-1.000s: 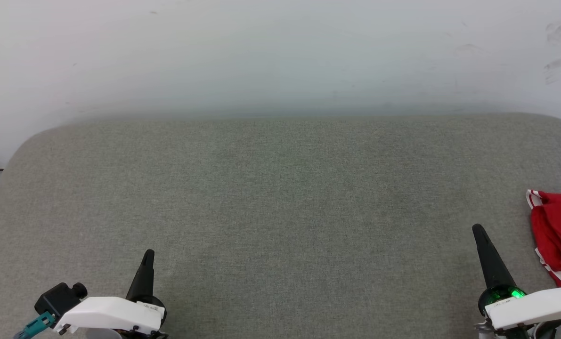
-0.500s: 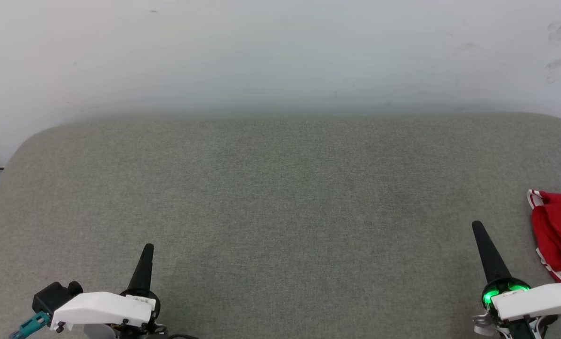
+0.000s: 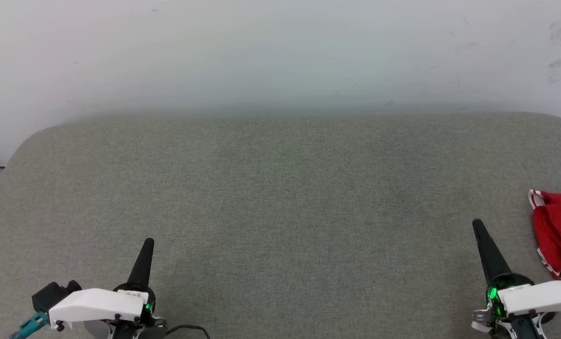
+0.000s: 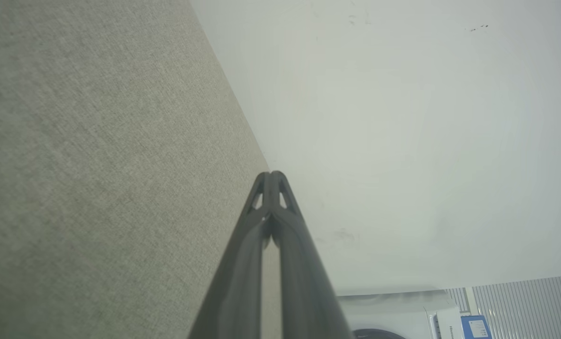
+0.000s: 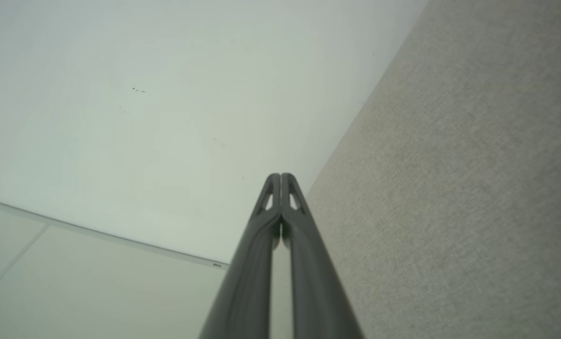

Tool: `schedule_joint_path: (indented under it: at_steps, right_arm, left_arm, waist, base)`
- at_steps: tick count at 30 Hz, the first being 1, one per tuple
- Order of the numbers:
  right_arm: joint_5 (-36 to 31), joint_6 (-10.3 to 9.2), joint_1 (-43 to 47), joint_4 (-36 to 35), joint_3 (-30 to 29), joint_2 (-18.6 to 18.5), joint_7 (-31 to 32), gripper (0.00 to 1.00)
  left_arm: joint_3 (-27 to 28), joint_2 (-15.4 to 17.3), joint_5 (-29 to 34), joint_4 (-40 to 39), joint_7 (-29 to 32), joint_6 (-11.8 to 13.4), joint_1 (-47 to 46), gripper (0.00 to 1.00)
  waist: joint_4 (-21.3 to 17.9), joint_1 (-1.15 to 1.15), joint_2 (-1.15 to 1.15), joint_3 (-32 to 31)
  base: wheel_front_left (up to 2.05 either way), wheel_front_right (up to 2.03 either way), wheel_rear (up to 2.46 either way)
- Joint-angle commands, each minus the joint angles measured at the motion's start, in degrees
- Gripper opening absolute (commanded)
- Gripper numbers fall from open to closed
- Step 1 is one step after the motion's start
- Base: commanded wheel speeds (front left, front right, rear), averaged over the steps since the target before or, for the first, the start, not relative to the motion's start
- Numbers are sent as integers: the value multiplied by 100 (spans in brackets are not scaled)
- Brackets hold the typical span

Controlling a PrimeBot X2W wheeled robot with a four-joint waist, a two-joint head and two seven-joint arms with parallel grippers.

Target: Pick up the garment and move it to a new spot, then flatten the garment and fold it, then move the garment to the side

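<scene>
We find the garment (image 3: 557, 230) bunched near our right gripper (image 3: 477, 226), off to its right (jaws pinched together, empty), while the left gripper (image 3: 148, 244), equally closed, sits well apart.

Grey table (image 3: 280, 197) bare across middle; garment (image 3: 556, 226) bunched at right edge.

Setting: bare indoor test room, lab-like. Evidence: grey fabric-covered worktop (image 3: 280, 179), rounded corners; plain scuffed white wall (image 3: 280, 52) directly behind.
</scene>
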Motion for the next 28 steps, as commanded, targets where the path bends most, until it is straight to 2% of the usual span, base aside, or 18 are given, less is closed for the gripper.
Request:
schedule_joint_path:
  at_steps: [1,28]
  right_arm:
    - [102,0,-139,-3,-15,-26,17,0]
    - [1331,-1,-385,464,-68,10,108,0]
  left_arm:
    - [42,1,-84,-20,36,-35,-140,0]
    - [289,-145,-1178,110,360,-226,-289,0]
  waist:
    - [0,0,0,0]
    - [17,0,0,21]
  base:
    - [0,0,0]
    - [0,0,0]
